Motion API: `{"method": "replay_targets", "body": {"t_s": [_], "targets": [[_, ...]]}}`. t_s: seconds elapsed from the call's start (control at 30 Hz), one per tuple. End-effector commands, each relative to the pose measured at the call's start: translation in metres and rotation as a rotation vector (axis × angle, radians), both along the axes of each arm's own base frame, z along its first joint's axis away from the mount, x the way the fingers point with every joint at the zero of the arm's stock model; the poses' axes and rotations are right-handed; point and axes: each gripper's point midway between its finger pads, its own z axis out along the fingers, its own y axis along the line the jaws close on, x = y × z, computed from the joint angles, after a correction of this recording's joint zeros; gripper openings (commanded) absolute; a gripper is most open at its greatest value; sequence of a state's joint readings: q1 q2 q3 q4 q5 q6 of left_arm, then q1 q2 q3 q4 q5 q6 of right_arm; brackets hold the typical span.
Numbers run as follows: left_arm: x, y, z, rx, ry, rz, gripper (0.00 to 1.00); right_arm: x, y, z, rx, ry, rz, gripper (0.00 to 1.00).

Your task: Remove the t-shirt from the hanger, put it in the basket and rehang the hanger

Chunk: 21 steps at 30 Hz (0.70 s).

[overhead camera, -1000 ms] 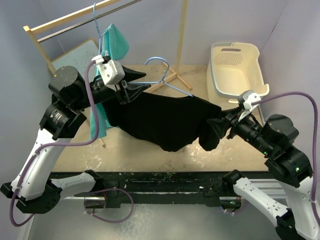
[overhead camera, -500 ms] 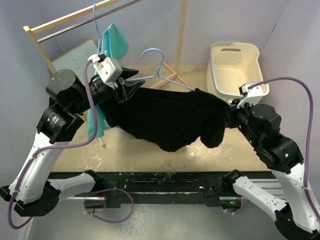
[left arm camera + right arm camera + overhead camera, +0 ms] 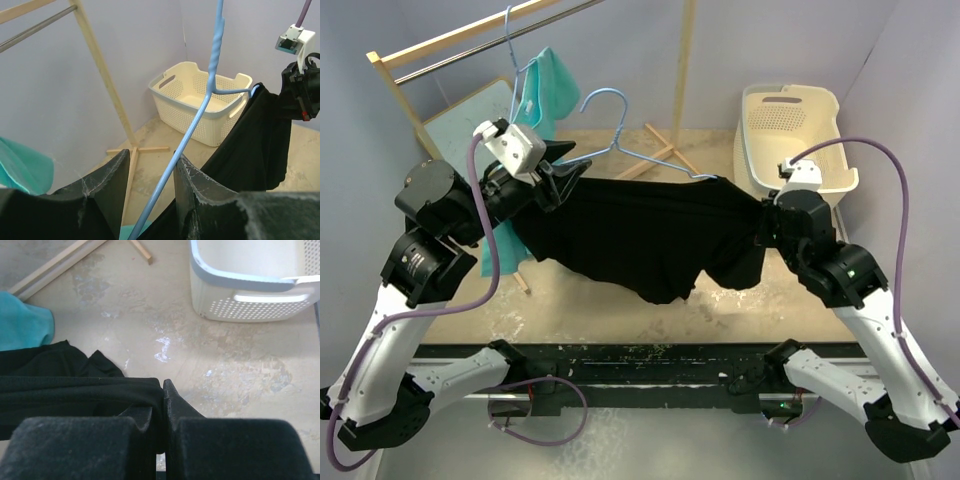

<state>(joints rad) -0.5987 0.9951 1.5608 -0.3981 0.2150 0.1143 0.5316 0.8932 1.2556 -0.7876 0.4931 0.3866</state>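
From above, you had the shirt [image 3: 640,235] stretched over the table [image 3: 580,300] between both arms, draped on the hanger [image 3: 610,120]. At the left wrist, your left pincer [image 3: 150,167] stood spread, the hanger wire running between its fingers. At the right wrist, your right pincer [image 3: 164,390] was pressed together, pinching the shirt.
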Motion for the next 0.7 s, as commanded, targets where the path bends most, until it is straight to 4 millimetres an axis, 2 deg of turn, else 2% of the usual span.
{"method": "replay_targets", "body": {"t_s": [0.0,0.47,0.6,0.67], "targets": [[-0.025,0.049,0.078,-0.187,-0.223,0.138,0.0,-0.001,-0.021,-0.028,-0.106,0.097,-0.079,0.0],[-0.041,0.078,0.087,-0.205,-0.266,0.227,0.0,0.01,-0.018,-0.042,-0.099,0.139,-0.07,0.0],[-0.042,0.079,0.086,-0.22,-0.264,0.227,0.0,0.011,-0.01,-0.044,-0.081,0.145,-0.027,0.0],[-0.04,0.076,0.085,-0.235,-0.26,0.216,0.0,0.011,0.001,-0.044,-0.05,0.145,0.032,0.0]]}}
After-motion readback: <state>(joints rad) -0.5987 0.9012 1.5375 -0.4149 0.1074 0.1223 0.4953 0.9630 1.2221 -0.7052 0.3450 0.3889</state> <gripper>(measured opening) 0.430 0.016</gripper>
